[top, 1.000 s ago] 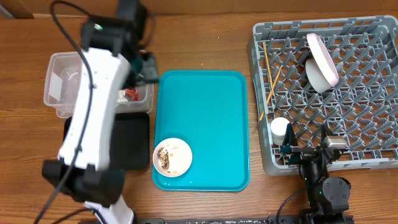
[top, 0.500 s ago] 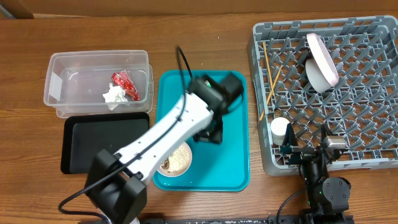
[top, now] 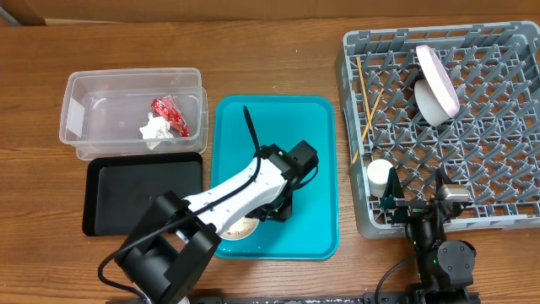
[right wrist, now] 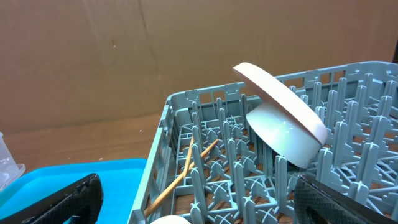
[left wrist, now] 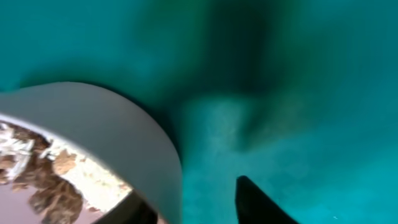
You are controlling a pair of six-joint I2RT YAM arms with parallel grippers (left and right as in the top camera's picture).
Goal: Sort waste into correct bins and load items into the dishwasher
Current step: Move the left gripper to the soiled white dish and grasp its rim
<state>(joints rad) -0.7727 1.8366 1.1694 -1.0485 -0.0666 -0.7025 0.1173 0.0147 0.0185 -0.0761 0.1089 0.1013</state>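
The white plate [top: 234, 226] with whitish grains and brown bits [left wrist: 43, 168] sits at the turquoise tray's front left, mostly hidden under my left arm. My left gripper [top: 275, 211] is open and low over the tray, also in the left wrist view [left wrist: 199, 211]. One finger is inside the plate's rim [left wrist: 155, 149] and the other is outside it. The red wrapper [top: 169, 114] and the white tissue [top: 154, 129] lie in the clear tub [top: 80, 118]. The black tray [top: 135, 190] holds nothing. The grey rack [top: 498, 186] holds the bowl [top: 434, 84], cup [top: 380, 175] and chopsticks [top: 364, 101]. My right gripper [right wrist: 205, 199] is open at the rack's front edge.
The turquoise tray [top: 287, 135] lies between the bins and the rack. The black tray sits directly in front of the clear tub. In the right wrist view the bowl [right wrist: 280, 124] leans on the rack's pegs and a chopstick [right wrist: 180, 180] lies slanted among them.
My left arm has swung from over the clear tub to the turquoise tray and come down at the plate's rim. The wrapper and tissue now show in the tub. The right arm has not moved.
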